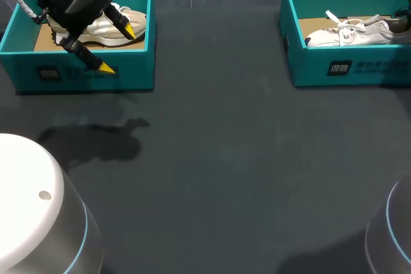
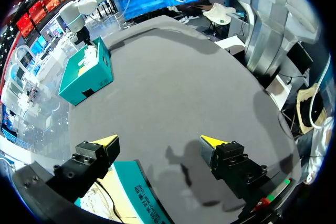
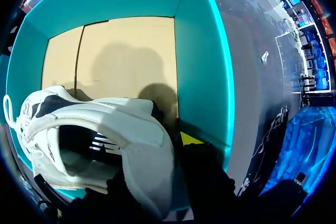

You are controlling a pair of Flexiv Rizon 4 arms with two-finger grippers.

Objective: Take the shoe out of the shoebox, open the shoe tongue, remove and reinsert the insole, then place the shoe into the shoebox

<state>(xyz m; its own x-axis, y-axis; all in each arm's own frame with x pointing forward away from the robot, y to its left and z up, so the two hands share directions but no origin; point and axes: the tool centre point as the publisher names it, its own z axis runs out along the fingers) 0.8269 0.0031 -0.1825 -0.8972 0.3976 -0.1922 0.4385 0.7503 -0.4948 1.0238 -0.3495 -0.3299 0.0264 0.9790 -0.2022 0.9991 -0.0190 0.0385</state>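
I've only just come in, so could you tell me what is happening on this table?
The left gripper hangs over the left teal cardboard shoebox, fingers open; a cream sneaker lies inside. The right gripper is down in the right teal shoebox at the heel of a white lace-up sneaker; whether it grips is unclear. The white shoe has been out and is going back in.

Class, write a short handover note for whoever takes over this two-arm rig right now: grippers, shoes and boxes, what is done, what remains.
Left gripper: open, holding nothing, above the front wall of the left shoebox.
Right gripper: at the heel of the white shoe inside the right shoebox; grip unclear.
Beige shoe: lies in the left shoebox.
Done: white shoe taken out and worked on; both shoes are in their boxes.
Left: finish getting the white shoe settled in the right box, ending with the right gripper clear of it.
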